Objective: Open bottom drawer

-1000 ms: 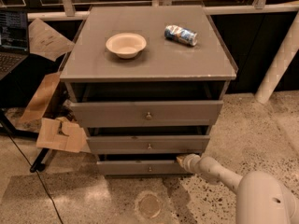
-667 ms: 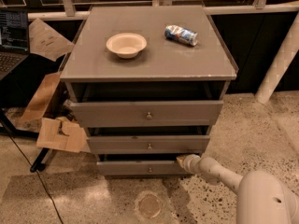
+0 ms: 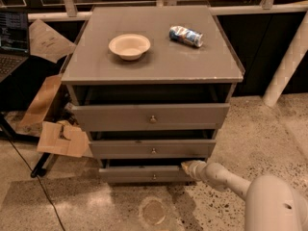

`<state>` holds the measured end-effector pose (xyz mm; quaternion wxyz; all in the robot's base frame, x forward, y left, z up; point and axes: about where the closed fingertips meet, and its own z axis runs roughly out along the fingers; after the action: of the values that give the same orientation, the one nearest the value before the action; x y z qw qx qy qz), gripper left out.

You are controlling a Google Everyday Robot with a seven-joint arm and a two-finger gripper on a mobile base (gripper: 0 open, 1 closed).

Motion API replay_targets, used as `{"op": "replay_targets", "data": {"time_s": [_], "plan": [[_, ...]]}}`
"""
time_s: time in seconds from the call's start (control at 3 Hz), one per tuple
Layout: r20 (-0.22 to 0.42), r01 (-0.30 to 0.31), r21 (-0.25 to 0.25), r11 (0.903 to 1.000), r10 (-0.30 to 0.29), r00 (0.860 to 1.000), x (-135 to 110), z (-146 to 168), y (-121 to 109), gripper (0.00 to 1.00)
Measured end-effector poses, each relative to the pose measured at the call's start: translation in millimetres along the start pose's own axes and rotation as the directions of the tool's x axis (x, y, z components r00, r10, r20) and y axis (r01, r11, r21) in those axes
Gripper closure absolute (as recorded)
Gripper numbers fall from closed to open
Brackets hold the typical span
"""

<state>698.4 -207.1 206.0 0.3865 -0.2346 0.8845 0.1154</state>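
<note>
Bottom drawer (image 3: 144, 175) slightly out, tool (image 3: 187, 166) at its upper right corner.

a cream bowl (image 3: 129, 46) sits left of centre on the grey cabinet top (image 3: 159, 64), with a crumpled blue-and-silver can (image 3: 186, 36) lying on its side toward the back right, well apart from it. the top drawer (image 3: 120, 117) and middle drawer (image 3: 120, 149) both stand out from the frame (each has a small round knob). torn cardboard (image 3: 62, 138) lies on the speckled floor (image 3: 269, 129) at left, below an open laptop (image 3: 12, 32). a white post (image 3: 288, 61) leans at right. the gripper (image 3: 188, 166) is low by the cabinet's right front.
</note>
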Motion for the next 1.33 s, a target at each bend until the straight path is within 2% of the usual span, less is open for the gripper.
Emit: {"op": "replay_targets", "data": {"time_s": [0.33, 0.67, 1.33], "plan": [[-0.034, -0.030, -0.033, 0.9990, 0.029, 0.999, 22.2, -29.9, 9.4, 1.00], [-0.063, -0.043, -0.111, 0.9929, 0.036, 0.997, 44.6, -53.9, 42.1, 1.00], [-0.044, -0.039, -0.095, 0.9948, 0.035, 0.998, 32.6, -43.7, 37.2, 1.00]]}}
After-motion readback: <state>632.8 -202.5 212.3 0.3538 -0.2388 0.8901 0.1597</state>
